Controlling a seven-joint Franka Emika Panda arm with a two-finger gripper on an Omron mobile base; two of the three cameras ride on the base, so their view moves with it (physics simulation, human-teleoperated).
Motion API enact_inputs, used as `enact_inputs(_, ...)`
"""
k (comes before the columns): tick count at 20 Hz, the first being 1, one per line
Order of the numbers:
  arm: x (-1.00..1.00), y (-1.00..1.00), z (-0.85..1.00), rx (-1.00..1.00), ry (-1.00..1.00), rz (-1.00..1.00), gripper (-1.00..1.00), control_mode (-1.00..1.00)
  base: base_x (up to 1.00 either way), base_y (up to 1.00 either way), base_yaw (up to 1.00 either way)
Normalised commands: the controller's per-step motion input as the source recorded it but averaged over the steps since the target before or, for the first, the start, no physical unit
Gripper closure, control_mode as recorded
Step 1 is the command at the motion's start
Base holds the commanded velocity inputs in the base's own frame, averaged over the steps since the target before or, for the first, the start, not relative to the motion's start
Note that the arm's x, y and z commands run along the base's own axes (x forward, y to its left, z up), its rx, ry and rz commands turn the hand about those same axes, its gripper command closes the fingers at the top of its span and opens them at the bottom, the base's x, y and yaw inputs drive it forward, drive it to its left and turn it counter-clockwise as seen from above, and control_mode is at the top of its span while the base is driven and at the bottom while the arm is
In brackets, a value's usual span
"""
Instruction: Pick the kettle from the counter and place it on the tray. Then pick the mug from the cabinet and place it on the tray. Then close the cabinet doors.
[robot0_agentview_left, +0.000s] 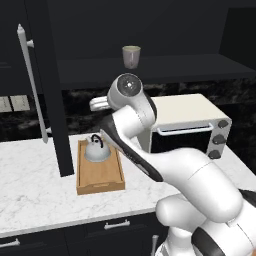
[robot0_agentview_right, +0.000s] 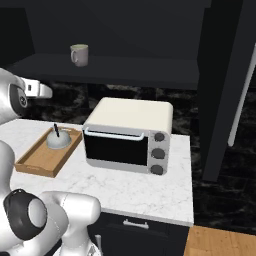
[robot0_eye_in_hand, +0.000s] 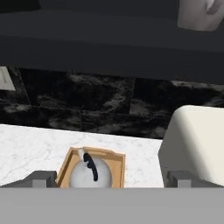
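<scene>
The silver kettle (robot0_agentview_left: 96, 151) (robot0_agentview_right: 59, 140) (robot0_eye_in_hand: 89, 173) sits upright at the far end of the wooden tray (robot0_agentview_left: 100, 182) (robot0_agentview_right: 37, 160) on the white counter (robot0_agentview_left: 30, 185). My gripper (robot0_eye_in_hand: 111, 180) hangs open and empty above the tray, apart from the kettle, with its fingertips (robot0_eye_in_hand: 41, 179) wide at either side of the hand view. The pale mug (robot0_agentview_left: 131, 56) (robot0_agentview_right: 79, 54) (robot0_eye_in_hand: 199, 15) stands on the cabinet shelf (robot0_agentview_left: 175, 67), higher than my hand and to its right. Both cabinet doors stand open: the left door (robot0_agentview_left: 50, 85) and the right door (robot0_agentview_right: 222, 90).
A cream toaster oven (robot0_agentview_left: 190, 125) (robot0_agentview_right: 127, 135) stands on the counter right of the tray, under the shelf. The open left door's lower edge hangs just left of the tray. Black marble backsplash runs behind. Dark drawers (robot0_agentview_left: 115, 227) sit below the counter.
</scene>
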Motion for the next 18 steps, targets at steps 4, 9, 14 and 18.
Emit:
enact_inputs(4,-0.01,-0.34,0.66,0.10,0.00,-0.11,-1.00,-1.00,0.00,0.00,0.00)
enact_inputs(9,0.00,-0.35,0.55,0.12,0.00,-0.08,-1.00,-1.00,0.00,0.00,0.00)
enact_inputs(14,0.11,-0.43,0.31,0.10,0.00,-0.06,-1.00,-1.00,0.00,0.00,0.00)
enact_inputs(18,0.27,-0.37,0.17,0.03,-0.01,-0.08,-1.00,-1.00,0.00,0.00,0.00)
